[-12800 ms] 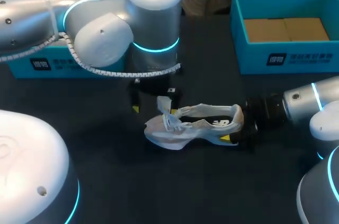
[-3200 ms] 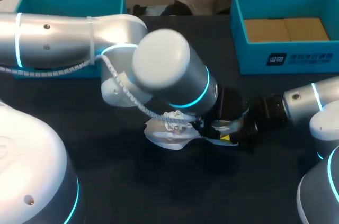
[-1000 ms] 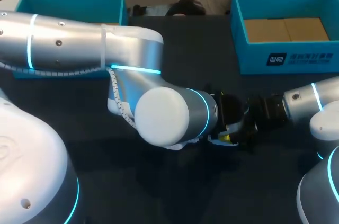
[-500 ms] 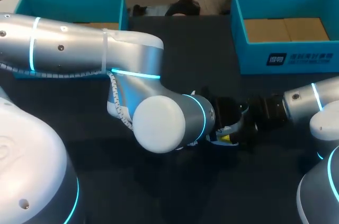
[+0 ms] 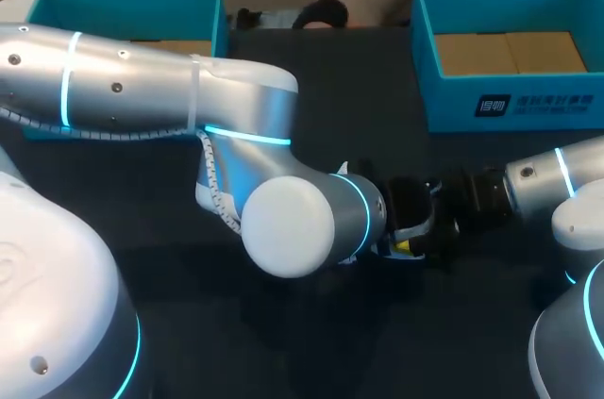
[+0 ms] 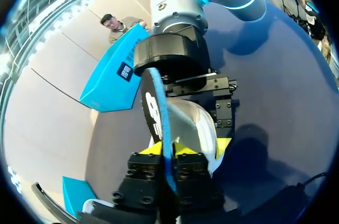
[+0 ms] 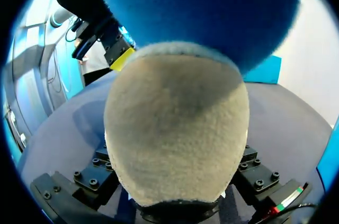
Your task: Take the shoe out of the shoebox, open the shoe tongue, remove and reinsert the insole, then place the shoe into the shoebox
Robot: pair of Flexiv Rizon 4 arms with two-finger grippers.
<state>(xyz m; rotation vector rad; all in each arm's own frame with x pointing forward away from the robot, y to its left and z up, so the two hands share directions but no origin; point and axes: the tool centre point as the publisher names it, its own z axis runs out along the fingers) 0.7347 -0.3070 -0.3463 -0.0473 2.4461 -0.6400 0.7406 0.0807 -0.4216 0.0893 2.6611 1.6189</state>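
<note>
The left gripper (image 6: 168, 150) is clenched on the thin blue foam insole (image 6: 157, 108), which stands on edge out of the white mesh shoe (image 6: 193, 123). The right gripper (image 5: 420, 222) clasps the shoe's heel from both sides, mid-way across the dark table (image 5: 377, 116) and well apart from the open teal cardboard shoebox (image 5: 510, 102).

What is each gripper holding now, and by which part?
Left gripper: the blue insole, pinched at its near end. Right gripper: the shoe, by its heel.
</note>
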